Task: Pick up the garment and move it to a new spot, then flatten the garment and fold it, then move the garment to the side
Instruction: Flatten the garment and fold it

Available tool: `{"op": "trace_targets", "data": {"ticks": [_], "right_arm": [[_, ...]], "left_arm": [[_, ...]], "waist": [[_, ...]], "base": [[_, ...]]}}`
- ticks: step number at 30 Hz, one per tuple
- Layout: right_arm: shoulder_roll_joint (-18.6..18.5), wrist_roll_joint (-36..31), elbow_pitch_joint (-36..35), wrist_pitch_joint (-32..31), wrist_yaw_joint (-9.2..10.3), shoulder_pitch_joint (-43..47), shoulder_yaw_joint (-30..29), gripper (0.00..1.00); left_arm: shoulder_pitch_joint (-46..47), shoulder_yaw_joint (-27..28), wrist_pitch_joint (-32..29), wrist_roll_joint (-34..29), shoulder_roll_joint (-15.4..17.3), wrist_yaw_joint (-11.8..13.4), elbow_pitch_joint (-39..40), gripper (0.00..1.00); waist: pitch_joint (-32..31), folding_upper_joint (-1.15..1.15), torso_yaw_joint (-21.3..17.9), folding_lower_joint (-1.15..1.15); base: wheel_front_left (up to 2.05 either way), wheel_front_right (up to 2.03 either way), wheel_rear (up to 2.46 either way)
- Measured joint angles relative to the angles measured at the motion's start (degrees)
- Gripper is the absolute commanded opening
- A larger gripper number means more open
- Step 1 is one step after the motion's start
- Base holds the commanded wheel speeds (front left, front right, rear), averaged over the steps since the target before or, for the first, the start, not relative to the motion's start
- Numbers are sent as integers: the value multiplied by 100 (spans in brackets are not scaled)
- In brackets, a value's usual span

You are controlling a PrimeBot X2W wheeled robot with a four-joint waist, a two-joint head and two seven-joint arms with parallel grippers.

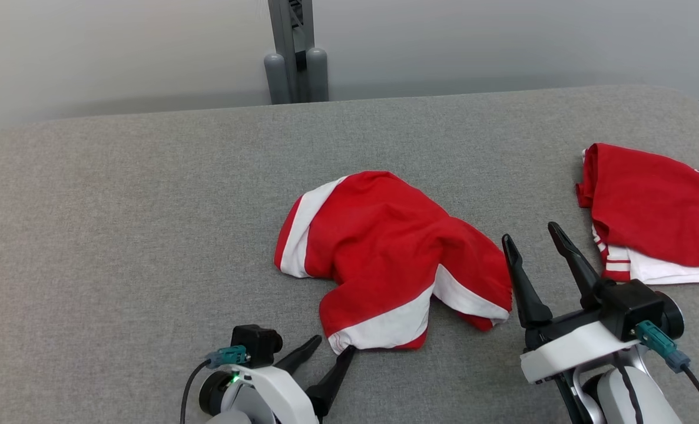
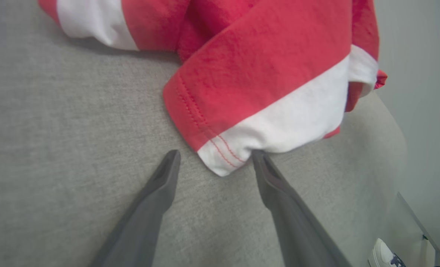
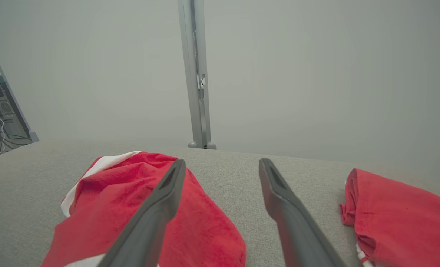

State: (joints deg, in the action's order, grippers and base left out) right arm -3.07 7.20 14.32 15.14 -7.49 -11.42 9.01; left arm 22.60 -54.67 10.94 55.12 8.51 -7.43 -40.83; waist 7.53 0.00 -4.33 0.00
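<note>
Red garment point(image 1: 384, 253) — hem corner inside left gripper point(image 1: 334, 344)

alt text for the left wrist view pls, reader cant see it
The left gripper, its two dark fingers spread open, straddles the white-banded corner of a crumpled red garment lying on a grey fabric table. Nothing is gripped yet.

light: bright, even, diffuse | shadows: faint, soft; thin dark rim under the garment point(image 2: 264, 74) | focus: head view crisp; near fingers point(image 2: 147, 207) soft in left wrist view; wall point(image 3: 316, 74) hazy in right wrist view | distortion: wrist views bow the table point(image 2: 56, 148) edge
</note>
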Motion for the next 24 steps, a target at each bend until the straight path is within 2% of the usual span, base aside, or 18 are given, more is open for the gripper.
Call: {"op": "trace_targets", "data": {"ticks": [10,11,13,21,24], "right_arm": [[10,-1,-12,0,0,-38,15,100],[10,-1,-12,0,0,-40,12,100],[11,-2,-12,0,0,-40,0,100],[16,-16,40,0,0,-5,-67,100],[20,-33,131,1,0,64,-108,100]], "left_arm": [[277,-677,120,698,10,1,115,100],[293,-724,148,759,21,1,119,69],[341,-825,209,853,51,1,123,0],[379,-921,381,923,214,1,-1,0],[370,-545,398,772,263,1,42,0]], "waist": [[62,0,-70,0],[64,0,-74,0],[63,0,-77,0],[-64,0,-29,0],[-168,0,12,0]], "base": [[0,0,0],[0,0,0],[0,0,0],[0,0,0],[0,0,0]]}}
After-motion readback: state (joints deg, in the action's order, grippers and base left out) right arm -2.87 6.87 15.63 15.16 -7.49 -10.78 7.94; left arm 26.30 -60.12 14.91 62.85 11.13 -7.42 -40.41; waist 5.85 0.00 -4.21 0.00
